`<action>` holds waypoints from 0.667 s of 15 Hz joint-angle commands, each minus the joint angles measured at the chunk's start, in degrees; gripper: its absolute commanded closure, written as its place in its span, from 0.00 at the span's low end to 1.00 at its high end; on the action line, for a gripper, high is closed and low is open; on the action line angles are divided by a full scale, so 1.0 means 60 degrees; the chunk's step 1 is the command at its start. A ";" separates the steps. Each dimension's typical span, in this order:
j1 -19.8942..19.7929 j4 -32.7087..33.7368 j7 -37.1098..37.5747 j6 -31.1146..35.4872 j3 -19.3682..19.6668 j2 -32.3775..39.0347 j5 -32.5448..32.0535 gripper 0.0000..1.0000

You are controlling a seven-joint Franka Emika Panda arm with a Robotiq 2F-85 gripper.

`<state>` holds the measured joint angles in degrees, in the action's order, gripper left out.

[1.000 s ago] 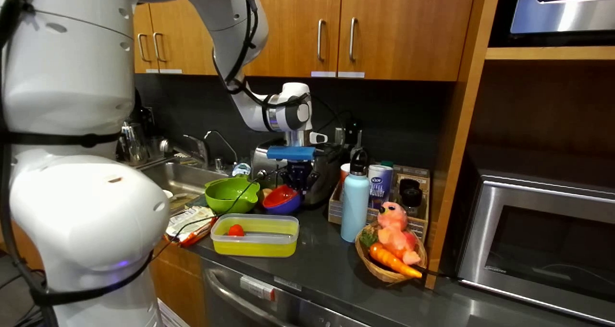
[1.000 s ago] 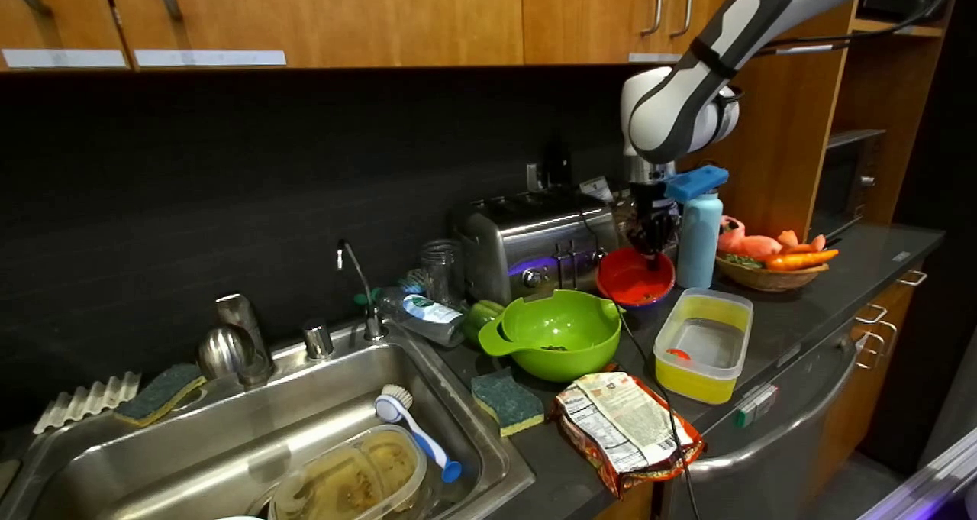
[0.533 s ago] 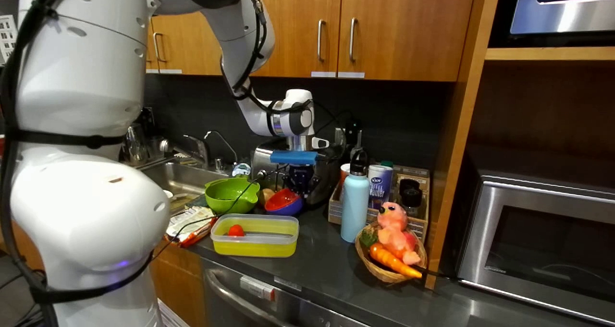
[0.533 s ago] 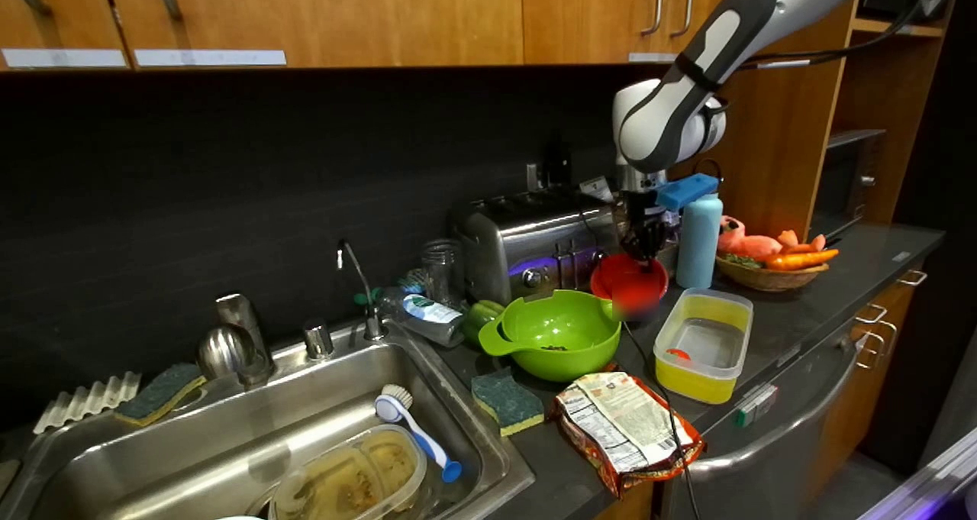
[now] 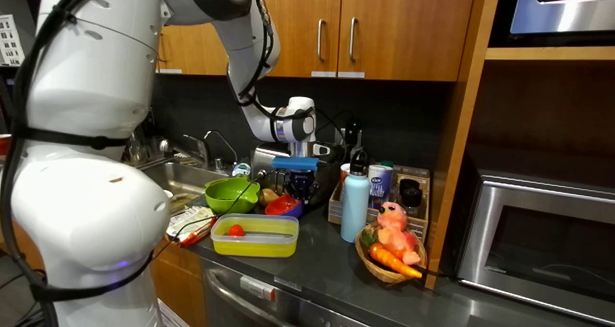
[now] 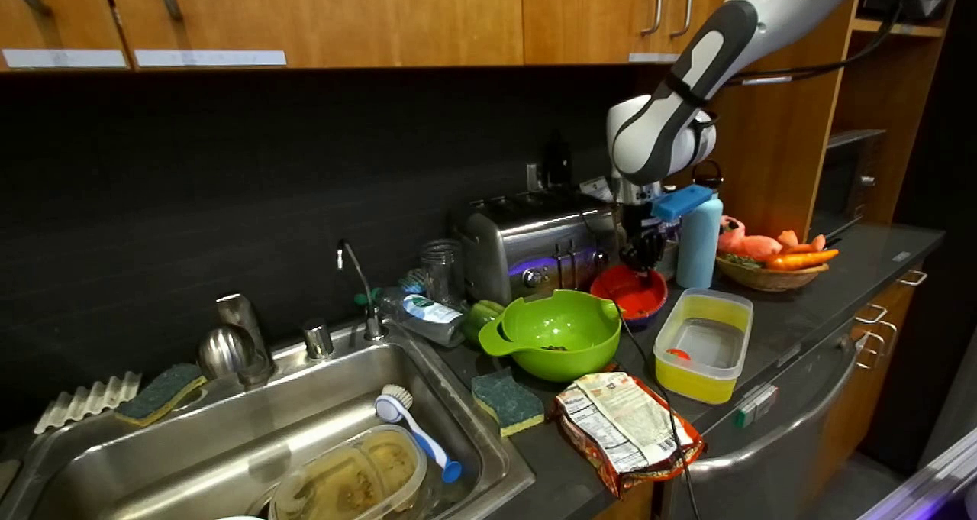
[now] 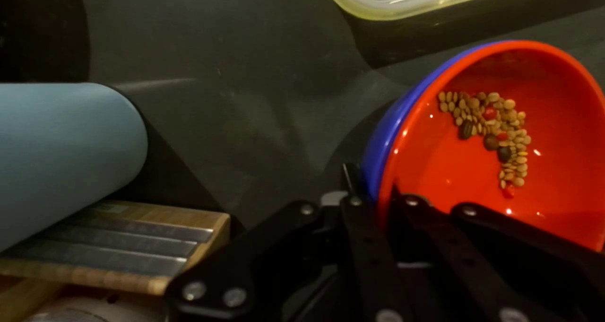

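Hand (image 7: 377, 189) clamped on rim of red-and-blue bowl (image 7: 453, 166), one finger inside, one out. Bowl tilted just in front of toaster (image 6: 534, 241), grains (image 7: 513, 133) inside; contact with surface (image 5: 322, 264) unclear. Green bowl (image 6: 561, 361) near toaster, yellow container (image 5: 254, 248) farther out from it, blue bottle (image 5: 355, 207) past toaster's end.

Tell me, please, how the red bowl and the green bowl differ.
The red bowl is blue outside; the green bowl is green throughout. The green bowl looks larger than the red bowl. The tool grips the red bowl's rim; nothing grips the green bowl. Both are open-topped.
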<state>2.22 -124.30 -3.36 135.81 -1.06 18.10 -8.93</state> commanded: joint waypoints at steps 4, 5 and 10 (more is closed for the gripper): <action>-0.0043 0.0222 0.0073 -0.0323 0.0051 0.0221 0.0093 0.67; -0.0043 0.0208 0.0091 -0.0327 0.0060 0.0212 0.0080 0.63; -0.0004 -0.0059 0.0079 -0.0277 -0.0004 -0.0124 0.0092 0.31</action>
<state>1.94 -123.76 -3.28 134.73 -0.90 19.18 -8.78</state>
